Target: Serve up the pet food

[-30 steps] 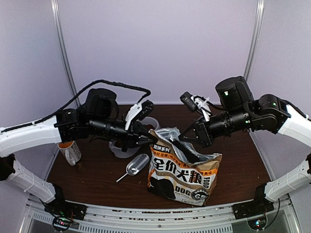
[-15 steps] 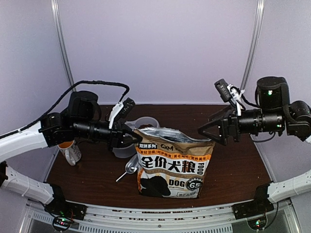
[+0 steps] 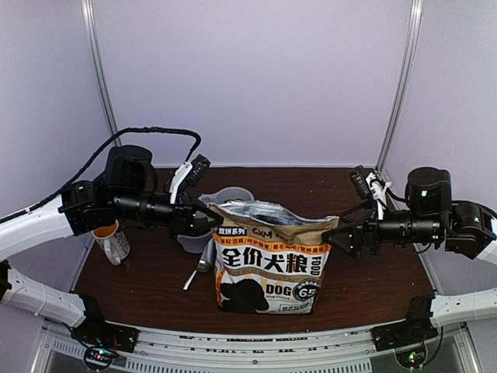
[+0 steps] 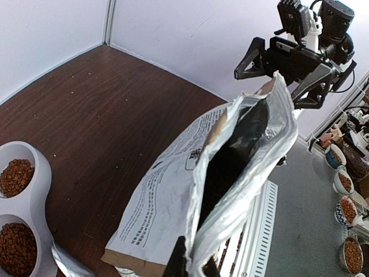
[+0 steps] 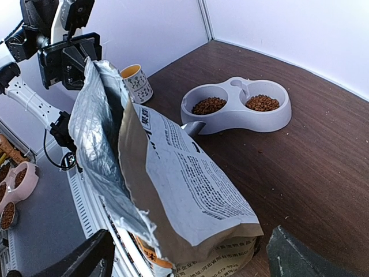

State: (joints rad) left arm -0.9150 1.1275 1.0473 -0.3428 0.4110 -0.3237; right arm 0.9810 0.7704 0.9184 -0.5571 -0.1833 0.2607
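The kraft-brown dog food bag [image 3: 268, 260] stands upright mid-table with its foil mouth open. My left gripper [image 3: 208, 214] is shut on the bag's top left rim; its fingertips [image 4: 183, 259] clamp the foil edge. My right gripper [image 3: 335, 235] stands open at the bag's top right corner, its fingers [image 5: 81, 259] wide apart on either side of the bag [image 5: 190, 184] without touching it. Pet food [image 5: 209, 105] fills both wells of the grey double bowl [image 5: 233, 119] behind the bag. The bag's inside is dark, so any kibble in it is hidden.
A metal scoop [image 3: 203, 260] lies left of the bag. A patterned cup [image 3: 114, 241] stands at the table's left edge. The bowl [image 3: 233, 196] sits partly hidden behind the bag. A slotted rail [image 3: 248, 350] runs along the near edge.
The right gripper has opened, let go of the bag and drawn back to the right. The bag went from leaning right to standing upright, further left. The left arm pulled left.
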